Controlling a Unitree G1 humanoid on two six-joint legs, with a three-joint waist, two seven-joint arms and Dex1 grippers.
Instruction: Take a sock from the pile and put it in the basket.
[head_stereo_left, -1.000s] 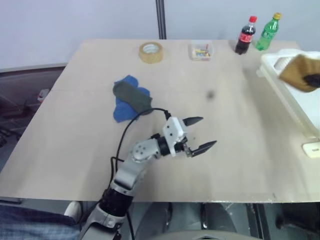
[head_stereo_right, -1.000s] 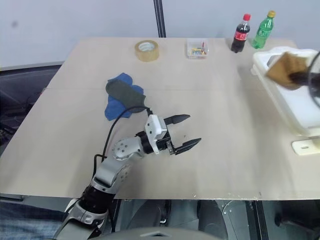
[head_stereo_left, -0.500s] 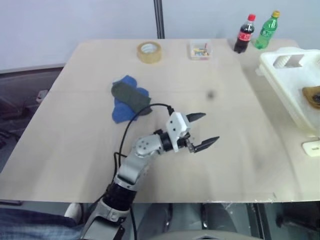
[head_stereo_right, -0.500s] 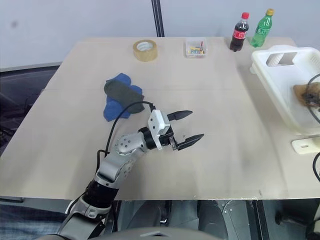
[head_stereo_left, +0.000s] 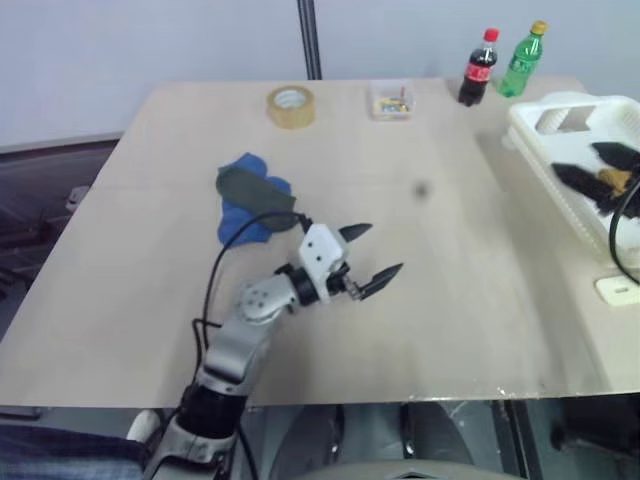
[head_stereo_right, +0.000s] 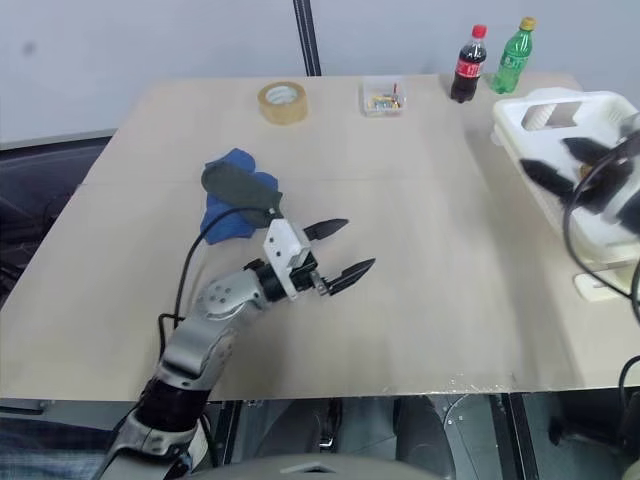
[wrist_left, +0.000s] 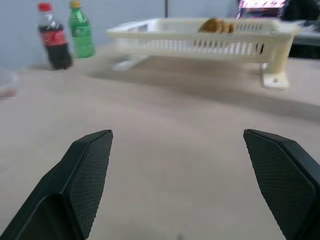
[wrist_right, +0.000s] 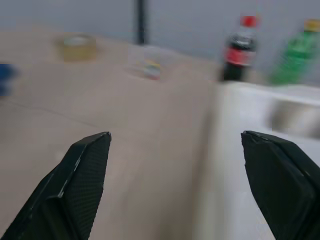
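Observation:
The pile (head_stereo_left: 250, 197), a dark grey-green sock lying over blue ones, sits left of the table's middle. My left gripper (head_stereo_left: 385, 250) hovers open and empty to the right of the pile, pointing toward the basket. The white slatted basket (head_stereo_left: 527, 137) stands at the table's right edge. A mustard sock (head_stereo_left: 613, 181) lies inside it and also shows in the left wrist view as the sock (wrist_left: 217, 25) above the basket (wrist_left: 200, 45). My right gripper (head_stereo_left: 593, 167) is open over the basket's near side, with nothing between its fingers.
Along the far edge stand a tape roll (head_stereo_left: 288, 105), a small clear box (head_stereo_left: 390, 100) of coloured bits, a cola bottle (head_stereo_left: 476, 68) and a green bottle (head_stereo_left: 522, 62). A small white piece (head_stereo_left: 616, 290) lies in front of the basket.
My right gripper held the mustard sock over the basket, let it drop inside, opened, and swung back left over the basket. My left arm drifted slightly left.

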